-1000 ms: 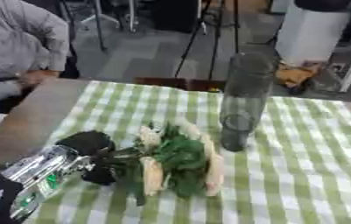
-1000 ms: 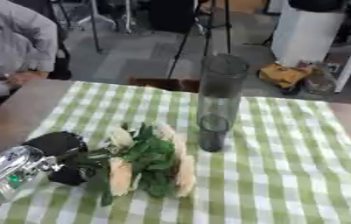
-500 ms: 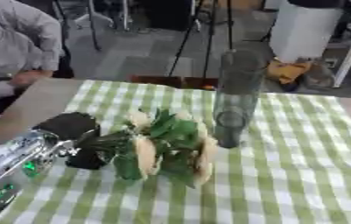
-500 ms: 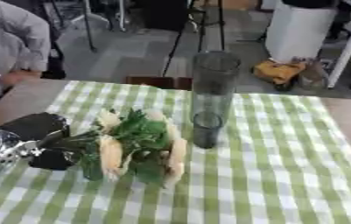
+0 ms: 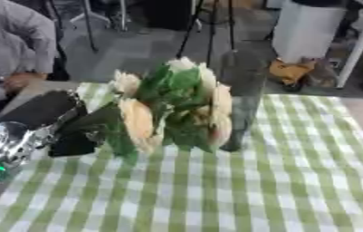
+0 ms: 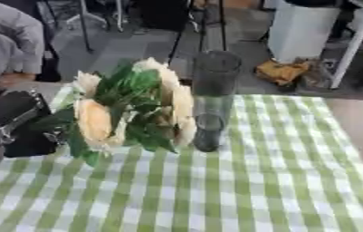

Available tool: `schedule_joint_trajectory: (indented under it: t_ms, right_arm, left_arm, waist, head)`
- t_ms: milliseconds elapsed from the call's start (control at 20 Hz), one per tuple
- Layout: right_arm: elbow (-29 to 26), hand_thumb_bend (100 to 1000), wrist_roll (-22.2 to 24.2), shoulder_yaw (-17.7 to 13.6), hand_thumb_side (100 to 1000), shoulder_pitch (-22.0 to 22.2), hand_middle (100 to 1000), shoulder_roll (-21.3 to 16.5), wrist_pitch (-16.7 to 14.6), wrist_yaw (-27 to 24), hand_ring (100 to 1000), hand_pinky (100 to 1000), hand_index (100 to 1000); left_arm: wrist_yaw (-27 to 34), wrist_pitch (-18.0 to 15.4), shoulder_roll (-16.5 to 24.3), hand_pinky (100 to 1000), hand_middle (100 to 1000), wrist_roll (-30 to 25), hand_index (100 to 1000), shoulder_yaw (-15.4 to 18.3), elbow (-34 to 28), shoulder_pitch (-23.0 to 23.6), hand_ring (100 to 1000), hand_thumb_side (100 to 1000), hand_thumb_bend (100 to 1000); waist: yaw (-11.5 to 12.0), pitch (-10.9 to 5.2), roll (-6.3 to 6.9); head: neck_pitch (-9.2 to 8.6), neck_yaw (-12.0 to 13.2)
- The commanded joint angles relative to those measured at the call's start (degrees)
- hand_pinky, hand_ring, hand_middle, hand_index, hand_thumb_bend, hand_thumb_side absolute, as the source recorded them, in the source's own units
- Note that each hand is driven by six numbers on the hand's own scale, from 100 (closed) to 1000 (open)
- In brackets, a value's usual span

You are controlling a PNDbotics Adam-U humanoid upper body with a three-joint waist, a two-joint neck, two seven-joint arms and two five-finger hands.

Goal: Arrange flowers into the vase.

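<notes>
In the left eye view my left hand (image 5: 54,122) is closed around the stems of the cream flower bunch (image 5: 168,106), blooms lifted off the checked tablecloth (image 5: 240,190) and pointing away to its right. In the right eye view the tall glass vase (image 6: 212,97) stands upright just beyond the blooms, further right of the hand, its mouth level with them; I judge the stems must swing downward first.

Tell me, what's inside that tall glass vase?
The vase looks empty: through the glass only the checked cloth and the floor behind show. The flowers are beside it, held by the left hand. Whether there is water at the bottom, I can't tell.
</notes>
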Motion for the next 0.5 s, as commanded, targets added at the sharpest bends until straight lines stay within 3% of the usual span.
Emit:
schedule_joint_trajectory:
  t_ms: [50,500]
  right_arm:
    - [-0.89,100,-0.34,-0.58,1000,-0.90,830,-1.43,-0.15,-0.57,831,754,859]
    - [-0.89,100,-0.74,-0.57,1000,-1.19,829,-1.32,-0.21,-1.14,830,753,859]
  left_arm:
    - [8.18,2.25,2.03,100,100,6.82,100,4.28,-3.59,-0.48,100,798,100]
    - [30.63,4.71,0.85,100,100,21.68,100,7.64,-4.32,-0.55,100,769,100]
  waist:
    - [0.04,-0.83,-0.03]
    - [-0.01,-1.03,-0.40]
  head:
    - [0.59,-0.07]
    - [0.30,1.63]
